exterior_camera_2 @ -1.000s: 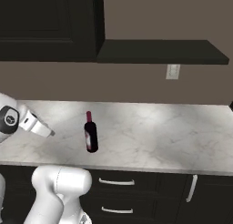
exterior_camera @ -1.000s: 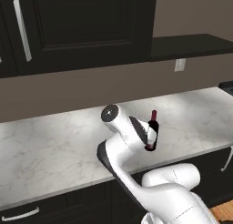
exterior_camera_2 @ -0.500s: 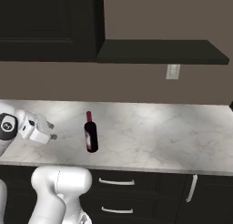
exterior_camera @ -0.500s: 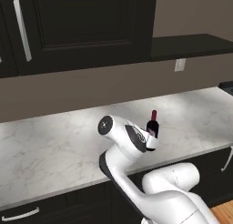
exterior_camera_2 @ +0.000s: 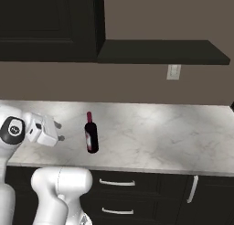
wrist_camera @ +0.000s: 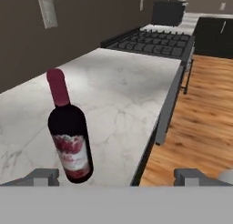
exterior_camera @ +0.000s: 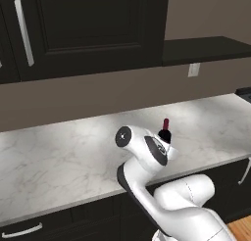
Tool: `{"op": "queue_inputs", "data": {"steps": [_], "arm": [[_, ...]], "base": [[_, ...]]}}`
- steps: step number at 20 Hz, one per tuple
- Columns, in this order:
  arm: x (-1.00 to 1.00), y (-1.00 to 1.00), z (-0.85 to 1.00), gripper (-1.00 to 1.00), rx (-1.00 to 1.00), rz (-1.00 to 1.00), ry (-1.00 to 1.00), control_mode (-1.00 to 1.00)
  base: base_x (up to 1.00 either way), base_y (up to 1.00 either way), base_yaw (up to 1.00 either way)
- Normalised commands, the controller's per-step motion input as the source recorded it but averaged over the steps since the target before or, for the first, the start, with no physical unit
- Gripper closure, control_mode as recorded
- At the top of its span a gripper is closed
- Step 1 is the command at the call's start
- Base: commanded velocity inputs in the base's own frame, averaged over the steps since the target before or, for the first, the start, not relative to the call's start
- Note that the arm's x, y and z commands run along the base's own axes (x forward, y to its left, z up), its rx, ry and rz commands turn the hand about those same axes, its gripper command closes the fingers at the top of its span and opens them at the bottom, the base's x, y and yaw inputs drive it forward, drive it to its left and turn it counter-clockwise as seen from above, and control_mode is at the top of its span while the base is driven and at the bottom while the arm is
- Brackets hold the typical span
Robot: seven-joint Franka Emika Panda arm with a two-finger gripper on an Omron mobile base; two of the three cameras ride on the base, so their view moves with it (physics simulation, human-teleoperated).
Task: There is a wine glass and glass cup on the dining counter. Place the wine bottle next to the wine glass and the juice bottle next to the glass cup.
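The wine bottle [exterior_camera_2: 91, 135], dark with a red capped neck and a red-and-white label, stands upright on a marble counter [exterior_camera_2: 160, 137] with dark cabinets below. My gripper [exterior_camera_2: 59, 131] is open, level with the bottle and a short way to its left, pointing at it. In the hand view the wine bottle [wrist_camera: 70, 136] stands close ahead, in line with the left fingertip [wrist_camera: 43, 176], and nothing is between the jaws of my gripper [wrist_camera: 117, 177]. My arm hides the body of the wine bottle [exterior_camera: 165, 125] in the left base view. The wine glass, glass cup, juice bottle and dining counter are out of view.
A stove [wrist_camera: 150, 41] sits at the counter's far end. The counter's front edge drops to a wooden floor [wrist_camera: 200, 118]. A wall outlet [exterior_camera_2: 173, 72] is on the backsplash under a dark shelf [exterior_camera_2: 160, 52]. Dark upper cabinets [exterior_camera: 88, 29] hang above.
The arm has lowered and the hand has swung right, closer to the wine bottle. The bottle has stayed in place.
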Motion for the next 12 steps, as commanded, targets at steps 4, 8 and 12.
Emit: {"op": "queue_inputs", "data": {"steps": [4,8,12], "arm": [[0.15,-0.21,0.0,-1.0,0.0,0.0,-0.04,-1.0],[0.17,-0.17,0.0,-1.0,0.0,0.0,-0.06,-1.0],[0.29,-0.13,0.0,-1.0,0.0,0.0,-0.04,-1.0]], "base": [[0.0,0.0,0.0],[0.0,0.0,0.0],[0.0,0.0,0.0]]}}
